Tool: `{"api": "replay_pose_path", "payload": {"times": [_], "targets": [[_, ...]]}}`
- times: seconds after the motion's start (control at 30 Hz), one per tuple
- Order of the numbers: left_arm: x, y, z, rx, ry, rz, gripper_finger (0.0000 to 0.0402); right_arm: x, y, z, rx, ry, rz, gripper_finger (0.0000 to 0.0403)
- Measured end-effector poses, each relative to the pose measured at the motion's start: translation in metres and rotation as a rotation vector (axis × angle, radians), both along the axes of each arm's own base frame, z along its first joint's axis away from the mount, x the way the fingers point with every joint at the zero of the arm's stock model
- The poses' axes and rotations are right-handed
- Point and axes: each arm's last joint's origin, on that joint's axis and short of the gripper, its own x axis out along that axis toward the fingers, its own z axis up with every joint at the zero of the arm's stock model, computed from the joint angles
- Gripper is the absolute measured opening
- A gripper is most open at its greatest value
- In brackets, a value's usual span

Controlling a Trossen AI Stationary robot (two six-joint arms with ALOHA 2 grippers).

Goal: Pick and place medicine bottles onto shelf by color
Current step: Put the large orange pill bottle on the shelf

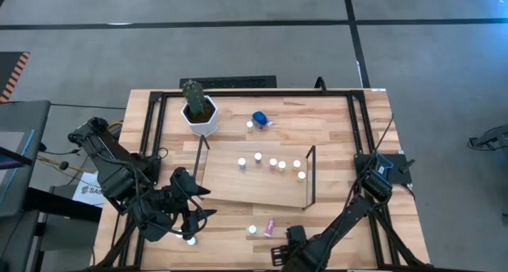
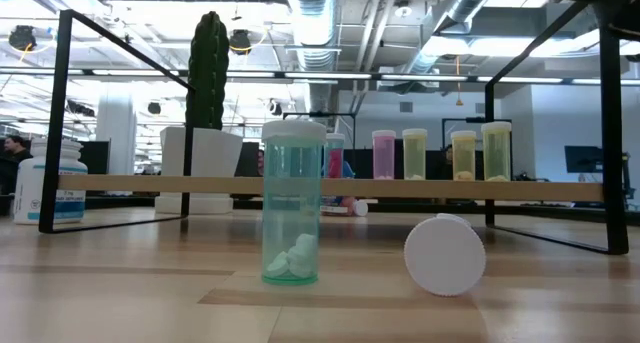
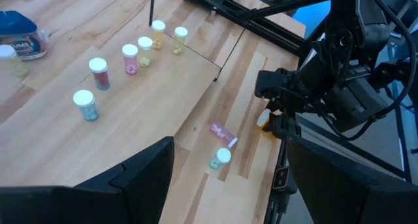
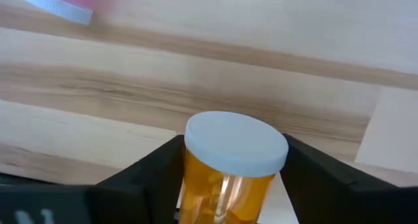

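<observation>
Right gripper [image 4: 228, 178], frame bottom — fingers flank an upright orange bottle [image 4: 228, 185] with white cap, pills inside; grip uncertain. Left gripper [image 3: 225, 178] gapes, empty. Six bottles stand on the shelf [image 1: 238, 189], centre — teal bottle [image 2: 292, 205] holds white tablets.

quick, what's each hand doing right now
Left hand: open, empty.
Right hand: around the orange white-capped medicine bottle; grip cannot be told.

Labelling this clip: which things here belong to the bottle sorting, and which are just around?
Job: medicine bottles on the shelf; orange bottle between the right gripper fingers; teal bottle; pink bottle lying down.
Just around: cactus pot.
</observation>
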Motion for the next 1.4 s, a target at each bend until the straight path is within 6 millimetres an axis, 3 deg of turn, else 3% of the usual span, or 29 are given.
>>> {"api": "replay_pose_path", "payload": {"times": [0.27, 0.47, 0.73, 0.87, 1.0, 1.23, 1.4], "targets": [[0.000, 0.000, 0.000, 0.002, -0.003, 0.004, 0.0281, -0.002, 0.000, 0.000, -0.016, 0.009, 0.012, 0.0197], [0.000, 0.000, 0.000, 0.000, -0.007, 0.012, 0.0281, 0.001, -0.003, 0.003, -0.044, -0.017, 0.050, 0.0184], [0.000, 0.000, 0.001, -0.004, -0.016, 0.017, 0.0281, 0.019, -0.011, 0.054, -0.233, -0.230, 0.206, 0.0187], [0.000, 0.000, 0.001, -0.003, -0.019, 0.018, 0.0281, 0.034, -0.024, 0.079, -0.471, -0.390, 0.239, 0.0187], [0.000, 0.000, 0.001, 0.008, -0.019, 0.014, 0.0281, 0.051, -0.040, 0.087, -0.740, -0.515, 0.229, 0.0192], [0.001, 0.001, 0.001, 0.050, -0.021, -0.004, 0.0281, 0.090, -0.080, 0.094, -0.993, -0.484, 0.308, 0.0192], [0.001, 0.001, 0.001, 0.074, -0.022, -0.015, 0.0281, 0.112, -0.106, 0.098, -1.050, -0.461, 0.316, 0.0195]]}}
